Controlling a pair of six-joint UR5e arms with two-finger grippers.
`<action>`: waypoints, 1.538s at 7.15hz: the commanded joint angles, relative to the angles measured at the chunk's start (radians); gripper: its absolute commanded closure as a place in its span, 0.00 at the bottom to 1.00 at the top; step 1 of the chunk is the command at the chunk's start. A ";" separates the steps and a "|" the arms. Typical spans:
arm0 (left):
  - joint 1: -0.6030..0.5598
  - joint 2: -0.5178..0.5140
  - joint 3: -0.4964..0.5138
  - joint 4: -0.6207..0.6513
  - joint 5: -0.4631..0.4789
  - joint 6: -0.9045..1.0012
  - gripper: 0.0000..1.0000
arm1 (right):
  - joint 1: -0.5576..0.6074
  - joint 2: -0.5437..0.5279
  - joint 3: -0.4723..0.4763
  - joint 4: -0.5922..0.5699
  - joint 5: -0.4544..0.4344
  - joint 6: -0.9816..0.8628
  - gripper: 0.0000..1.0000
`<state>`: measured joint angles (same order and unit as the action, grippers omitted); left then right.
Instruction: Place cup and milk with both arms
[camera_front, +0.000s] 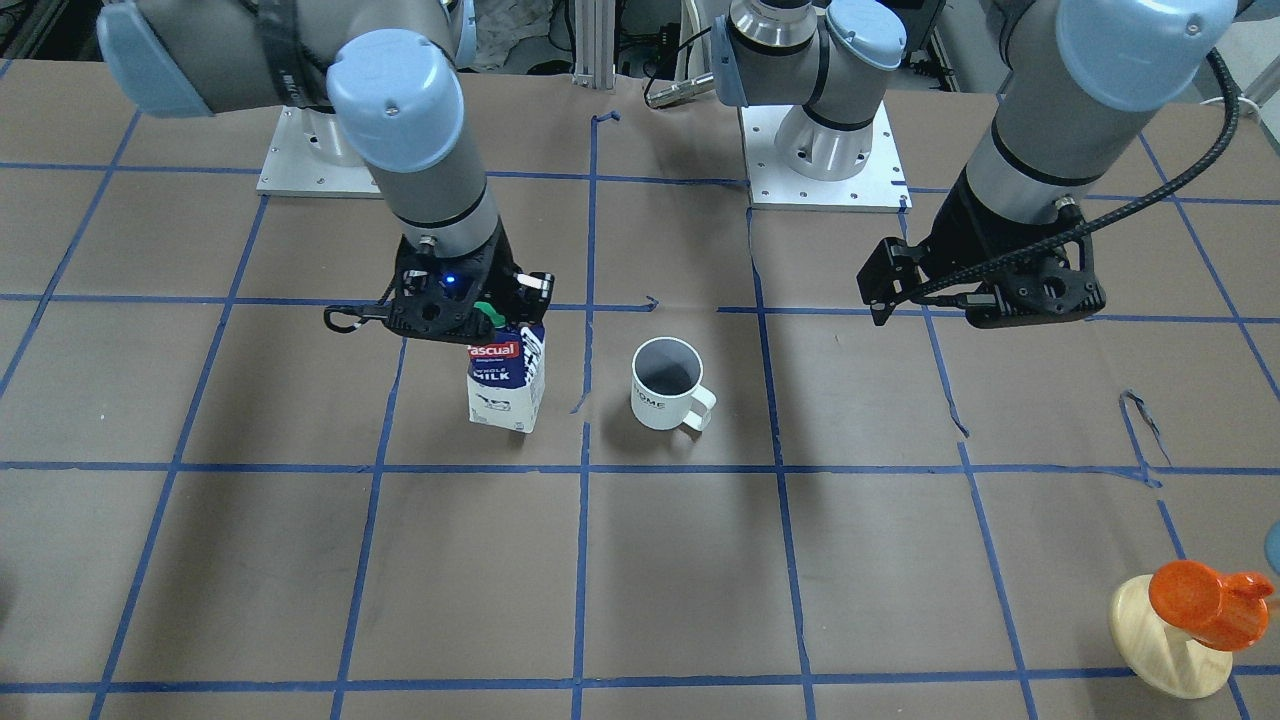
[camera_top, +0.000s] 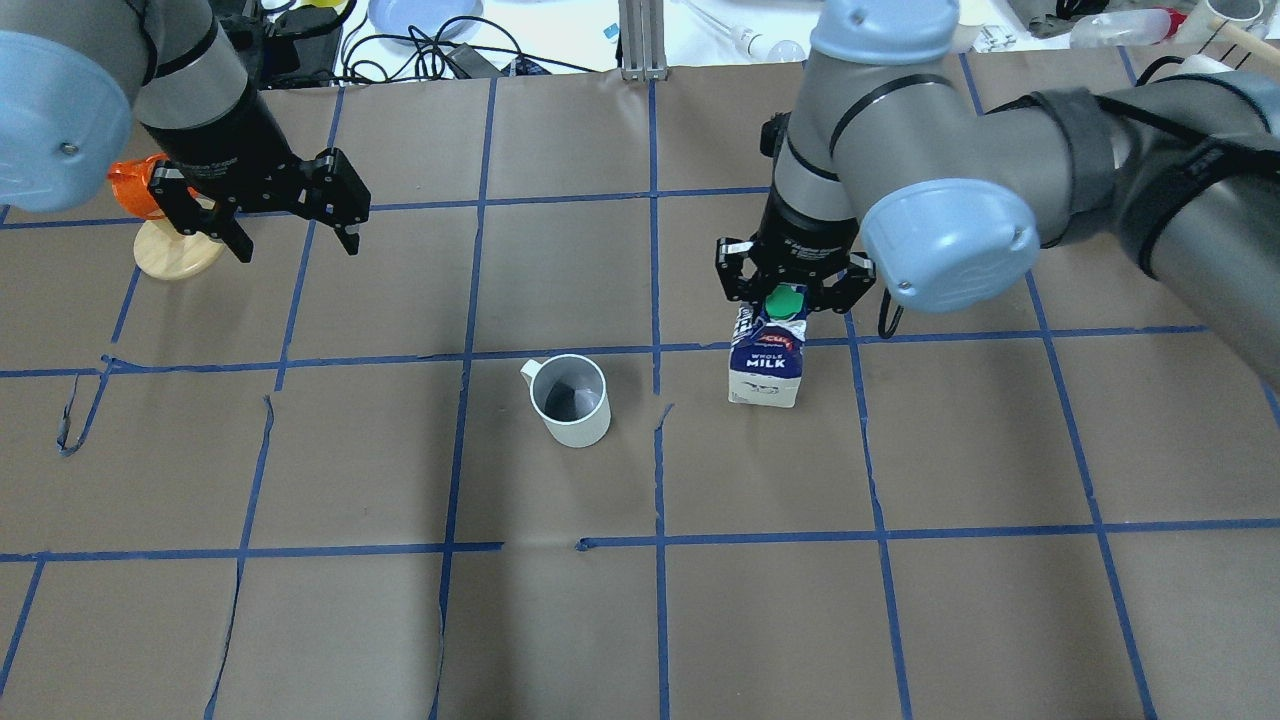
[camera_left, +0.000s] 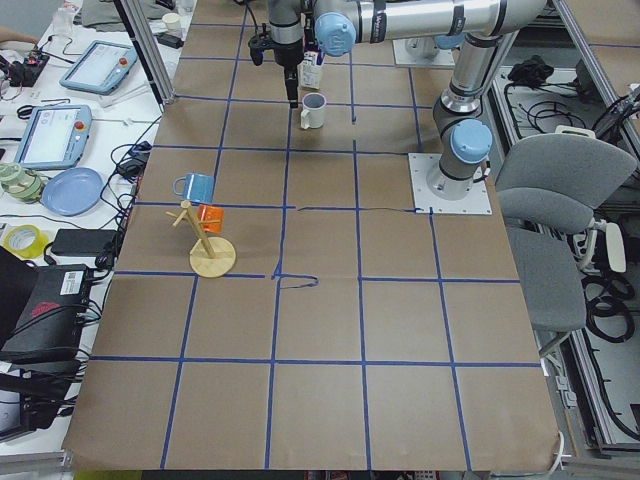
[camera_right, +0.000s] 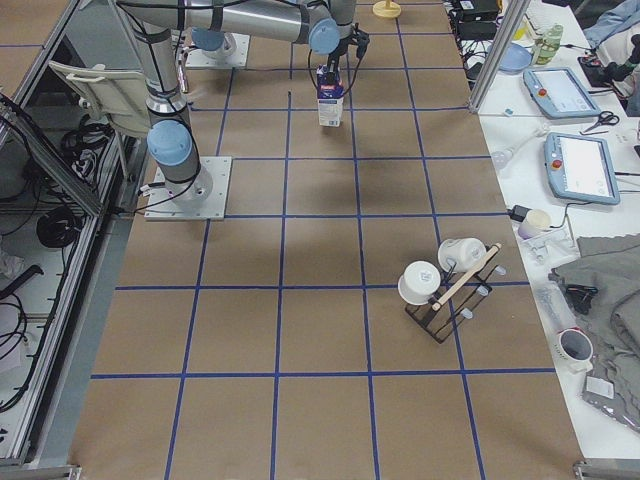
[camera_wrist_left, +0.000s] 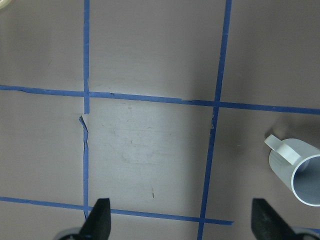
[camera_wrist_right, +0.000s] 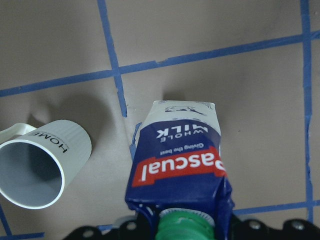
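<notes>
The cup (camera_front: 660, 405) stands upright and alone near the table's middle, its handle toward my left. It also shows in the overhead view (camera_top: 575, 425) and both wrist views (camera_wrist_left: 300, 175) (camera_wrist_right: 55, 150). The milk (camera_front: 508, 385) stands next to it, about a hand's width away, its base at the table. My right gripper (camera_front: 500, 315) is shut on the carton's gable top by the green cap (camera_top: 785, 300). My left gripper (camera_top: 295, 240) is open and empty, raised above the table well to the cup's far left. Its fingertips (camera_wrist_left: 100, 220) frame bare paper.
A wooden mug stand (camera_front: 1170, 640) with an orange mug (camera_front: 1205, 600) stands near my left gripper (camera_top: 178, 250). A blue mug (camera_left: 196, 186) hangs on it too. A rack of white mugs (camera_right: 450, 285) is far off on the right. Brown paper with a blue tape grid covers the table.
</notes>
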<state>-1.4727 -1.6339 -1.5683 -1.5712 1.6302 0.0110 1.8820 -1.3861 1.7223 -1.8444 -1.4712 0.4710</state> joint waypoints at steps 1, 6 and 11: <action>-0.001 0.023 -0.009 -0.010 -0.006 0.000 0.00 | 0.042 0.030 0.006 -0.036 0.000 0.015 0.57; -0.008 0.051 -0.035 -0.003 -0.064 -0.074 0.00 | 0.016 0.027 -0.018 -0.036 -0.017 -0.118 0.00; -0.014 0.069 -0.036 -0.013 -0.073 -0.077 0.00 | -0.218 -0.133 -0.276 0.318 -0.101 -0.403 0.00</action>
<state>-1.4845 -1.5683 -1.6037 -1.5813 1.5589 -0.0653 1.7422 -1.4605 1.4767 -1.5902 -1.5521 0.1536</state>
